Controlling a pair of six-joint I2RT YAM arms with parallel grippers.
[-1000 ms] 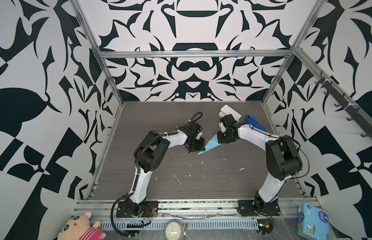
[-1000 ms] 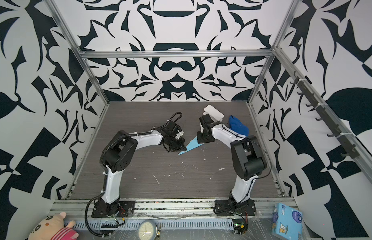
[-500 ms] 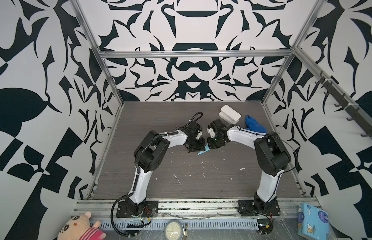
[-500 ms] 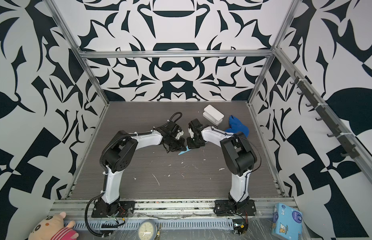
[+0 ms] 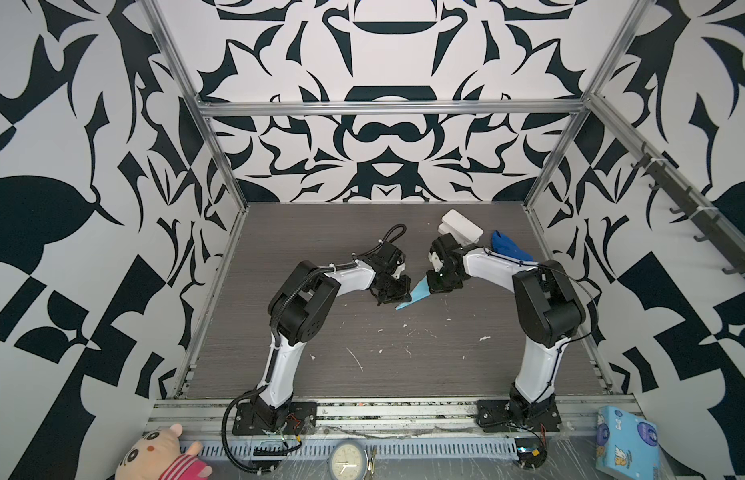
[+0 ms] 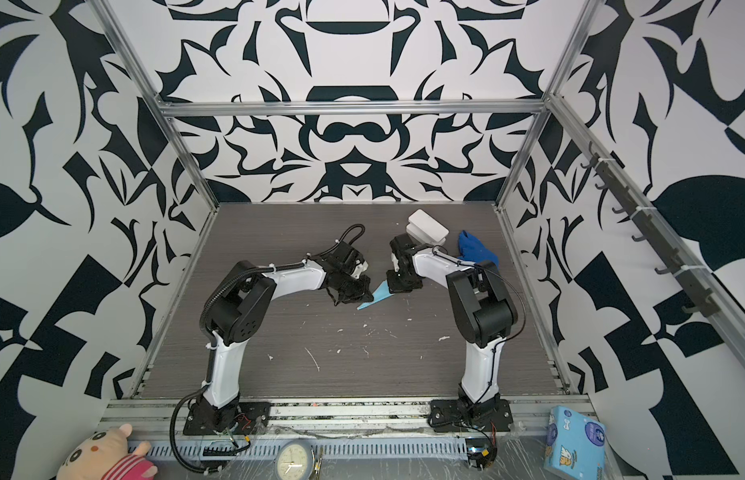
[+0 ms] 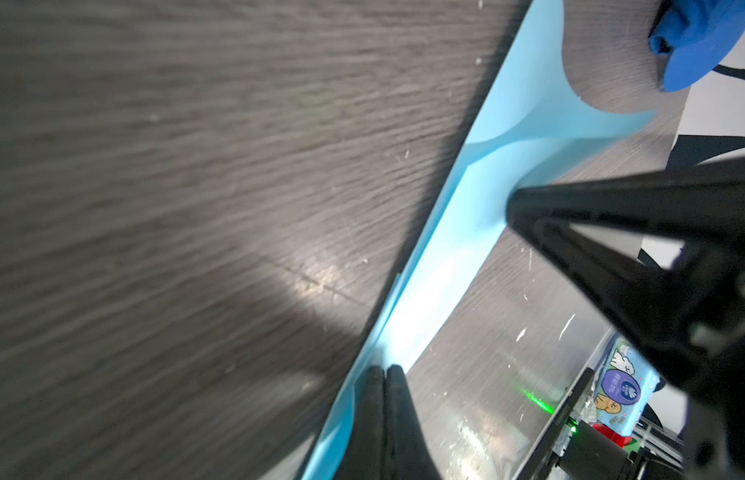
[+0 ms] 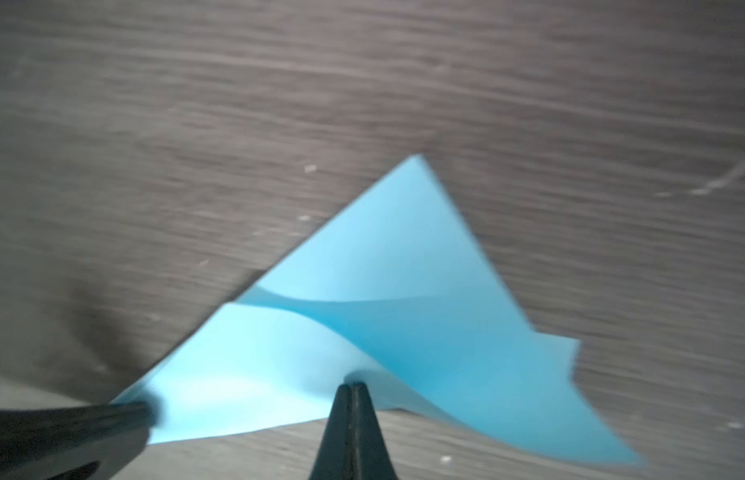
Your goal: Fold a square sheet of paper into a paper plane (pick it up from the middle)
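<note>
In both top views the sheet of paper (image 5: 416, 293) (image 6: 377, 297) is a little below the middle of the frame, over the dark wooden table (image 5: 362, 353). It is light blue and shows there as a slim pointed shape whose tip points to the lower left. It sits directly between the two arms.

The left gripper (image 5: 398, 293) (image 6: 362, 291) meets the paper from the left side. In the left wrist view its fingertips (image 7: 385, 370) are pressed together, and they pinch the paper (image 7: 445, 249) at one long edge. The right gripper (image 5: 435, 286) (image 6: 398, 284) meets the paper from the right side. In the right wrist view its fingertips (image 8: 352, 386) are also pressed together and pinch the paper (image 8: 383, 291), which is folded to a triangle with one loose layer curling up. The black tip of the left gripper (image 8: 146, 411) touches a corner of the paper in the same view. The picture does not show clearly whether the paper touches the table.

Behind the right arm, to the upper right of the paper, a white box (image 5: 462, 226) lies on the table, and a dark blue cloth (image 5: 508, 247) is just beside it. At the bottom edge of the frame, outside the table, there are a plush toy (image 5: 154, 457) in the lower left, a small clock (image 5: 348, 461) in the middle and a printed light-blue box (image 5: 626, 440) in the lower right.
</note>
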